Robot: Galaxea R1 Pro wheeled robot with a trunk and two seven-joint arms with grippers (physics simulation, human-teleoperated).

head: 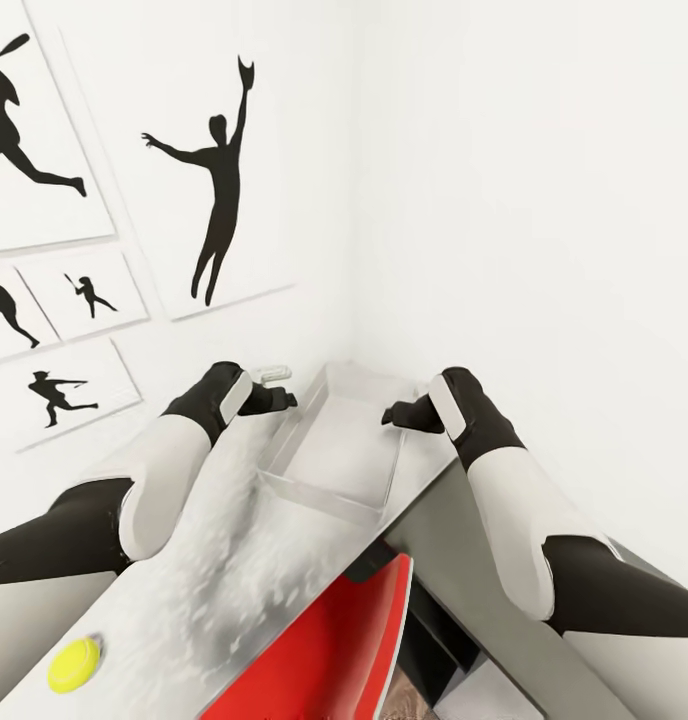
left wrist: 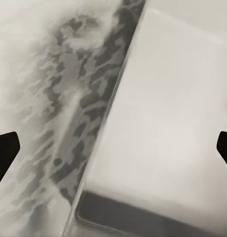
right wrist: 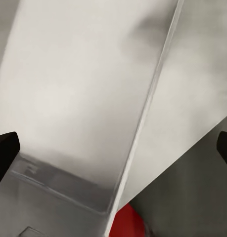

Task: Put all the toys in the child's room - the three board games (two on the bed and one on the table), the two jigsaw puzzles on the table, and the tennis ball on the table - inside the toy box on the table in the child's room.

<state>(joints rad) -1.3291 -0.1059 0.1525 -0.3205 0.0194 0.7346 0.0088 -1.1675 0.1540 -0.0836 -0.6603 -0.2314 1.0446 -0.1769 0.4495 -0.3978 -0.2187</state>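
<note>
The light grey toy box (head: pixel 329 495) stands on the table (head: pixel 199 570) in the corner of the child's room, and what shows of its inside is bare. My left gripper (head: pixel 281 399) hangs open over the box's left rim (left wrist: pixel 113 113), with nothing between its fingertips (left wrist: pixel 5 150). At the right rim (right wrist: pixel 148 108) my right gripper (head: pixel 392 415) is open and holds nothing too. The yellow-green tennis ball (head: pixel 74 665) lies on the table's near left. The board games, the jigsaw puzzles and the bed are out of view.
White walls close the corner just behind the toy box, with black silhouette sports pictures (head: pixel 219 180) on the left wall. A red object (head: pixel 334 650) juts out below the table's edge. The darker table part (head: pixel 464 570) runs under my right arm.
</note>
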